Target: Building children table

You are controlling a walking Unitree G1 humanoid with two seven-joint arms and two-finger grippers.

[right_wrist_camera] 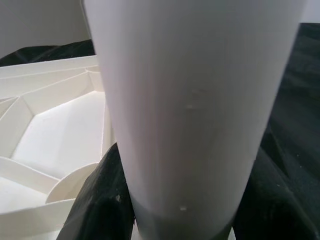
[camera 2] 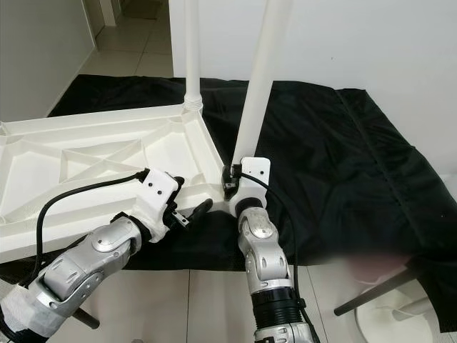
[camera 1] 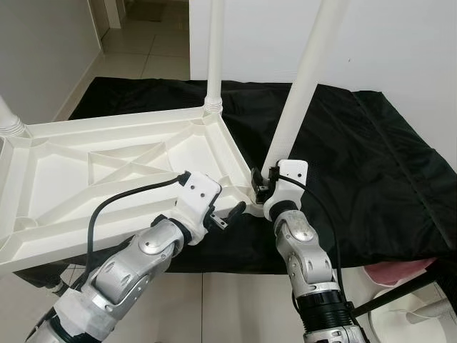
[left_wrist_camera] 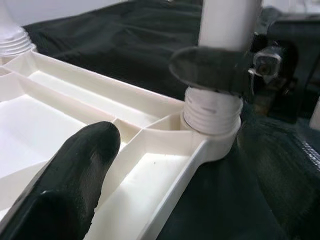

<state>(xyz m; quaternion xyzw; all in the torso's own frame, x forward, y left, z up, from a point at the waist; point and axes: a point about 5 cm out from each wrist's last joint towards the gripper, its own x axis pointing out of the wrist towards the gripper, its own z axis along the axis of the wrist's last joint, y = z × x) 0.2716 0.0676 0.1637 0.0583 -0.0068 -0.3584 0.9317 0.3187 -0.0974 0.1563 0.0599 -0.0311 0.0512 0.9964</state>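
Note:
A white plastic table top (camera 1: 78, 179) lies upside down on a black cloth (camera 1: 357, 164). A white leg (camera 1: 303, 78) stands upright in the socket (left_wrist_camera: 212, 137) at its near right corner. My right gripper (camera 1: 263, 184) is shut on the base of this leg, with black fingers (right_wrist_camera: 97, 205) on either side of the tube (right_wrist_camera: 195, 100). My left gripper (camera 1: 228, 214) is open at the same corner: one finger (left_wrist_camera: 75, 185) hangs over the ribbed underside, and neither finger touches the leg. A second leg (camera 1: 214, 57) stands at the far corner, a third (camera 1: 11, 123) at the left.
The cloth covers a low surface that ends just before my arms, with tiled floor (camera 1: 228, 314) below. A white wall (camera 1: 400, 43) rises behind and a doorway (camera 1: 143, 28) opens at the back left. A pink thing (camera 1: 400, 271) and a white object (camera 1: 421, 314) lie at the lower right.

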